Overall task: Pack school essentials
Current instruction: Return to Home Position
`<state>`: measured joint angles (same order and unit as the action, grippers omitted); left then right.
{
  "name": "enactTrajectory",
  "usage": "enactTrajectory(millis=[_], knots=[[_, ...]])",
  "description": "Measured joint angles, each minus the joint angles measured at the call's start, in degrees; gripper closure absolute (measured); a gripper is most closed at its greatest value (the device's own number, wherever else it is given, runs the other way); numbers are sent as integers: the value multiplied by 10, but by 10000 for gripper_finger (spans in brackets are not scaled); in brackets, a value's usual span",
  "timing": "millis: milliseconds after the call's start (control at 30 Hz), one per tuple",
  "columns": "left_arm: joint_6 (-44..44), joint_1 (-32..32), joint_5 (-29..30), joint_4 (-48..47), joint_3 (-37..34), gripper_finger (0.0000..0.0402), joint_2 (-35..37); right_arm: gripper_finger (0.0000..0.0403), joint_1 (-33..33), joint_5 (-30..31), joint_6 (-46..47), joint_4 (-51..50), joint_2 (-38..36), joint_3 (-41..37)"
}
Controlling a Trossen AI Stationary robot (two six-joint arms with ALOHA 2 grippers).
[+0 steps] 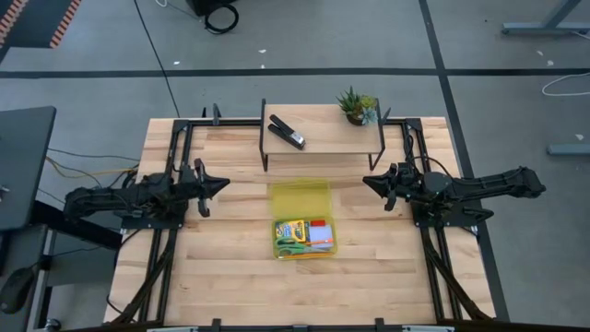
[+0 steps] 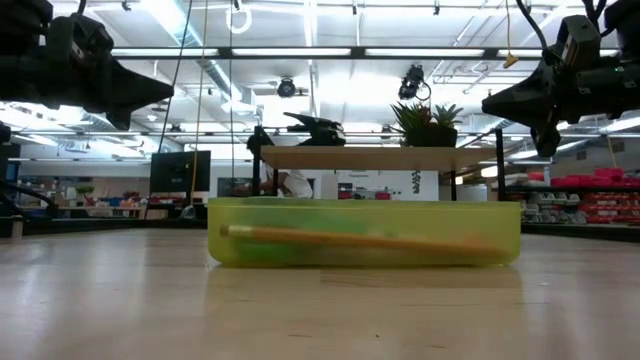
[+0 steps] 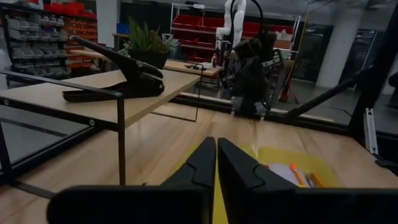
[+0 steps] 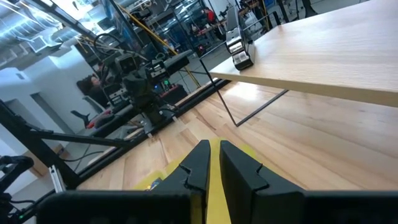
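Observation:
A clear yellow-green case [image 1: 301, 221] lies open at the table's middle, its lid [image 1: 300, 196] folded back toward the far side. Inside rest a crayon box [image 1: 291, 228], green-handled scissors [image 1: 293, 247], a pale blue notepad [image 1: 320, 236] and a red eraser [image 1: 319, 222]. In the low view an orange pencil [image 2: 360, 240] lies along the case's near wall. My left gripper [image 1: 221, 184] hangs left of the case and my right gripper [image 1: 369, 182] right of it. Both are raised, level, shut and hold nothing.
A low wooden shelf [image 1: 323, 138] stands at the far side behind the case, with a black stapler [image 1: 287, 132] and a small potted plant [image 1: 357, 106] on it. Black frame rails run along the table's left and right sides.

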<state>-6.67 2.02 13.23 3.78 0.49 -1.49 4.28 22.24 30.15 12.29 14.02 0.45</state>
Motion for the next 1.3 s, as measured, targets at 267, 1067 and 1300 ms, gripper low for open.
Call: enactTrajectory(millis=[267,1067,1300], knots=[[-2,0,0,3,0,384,0,361,0,0,0,0,0,0],[-2,0,0,6,0,381,0,361,0,0,0,0,0,0],[-2,0,0,6,0,370,0,361,0,0,0,0,0,0]])
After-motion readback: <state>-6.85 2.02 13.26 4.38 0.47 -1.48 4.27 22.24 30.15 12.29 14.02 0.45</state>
